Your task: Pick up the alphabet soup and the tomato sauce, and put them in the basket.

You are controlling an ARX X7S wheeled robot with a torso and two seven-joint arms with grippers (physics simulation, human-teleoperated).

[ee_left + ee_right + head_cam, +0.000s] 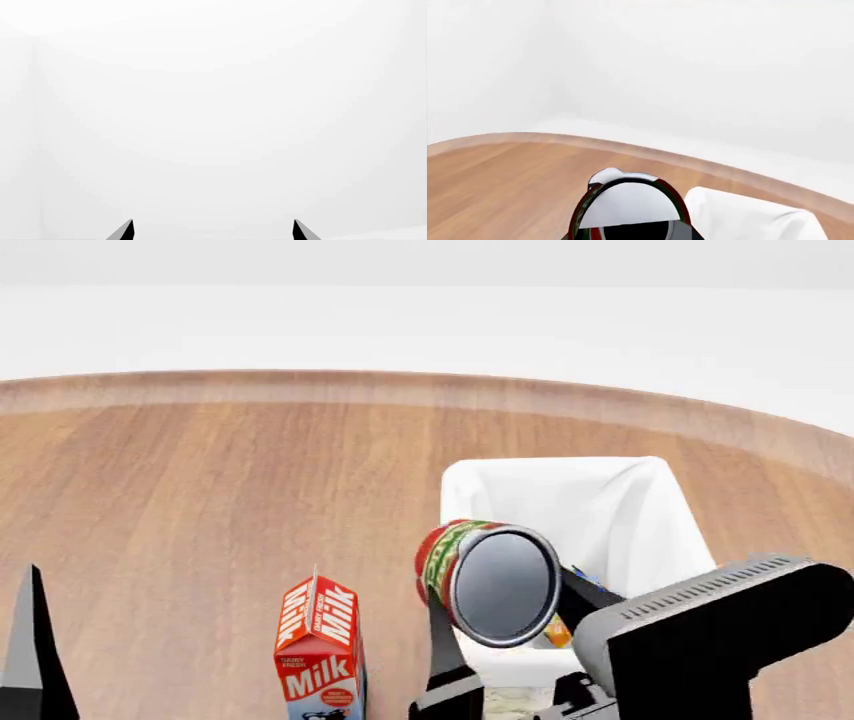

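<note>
Gripping the tomato can (pixel 467 575) sideways, right claw (pixel 514 665) is hovering at the basket's (pixel 627 502) 7 o'clock | left claw (pixel 213 231) is gaping empty | milk carton (pixel 318 648) is standing at 9 o'clock

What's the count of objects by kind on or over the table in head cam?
Cans: 2, the tomato sauce in the right gripper, and a partly hidden blue one in the basket.
Milk cartons: 1
Baskets: 1
Total: 4

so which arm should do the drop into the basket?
Right. The right gripper holds the tomato sauce tilted short of the basket. The left gripper is open, facing blank white.
</note>
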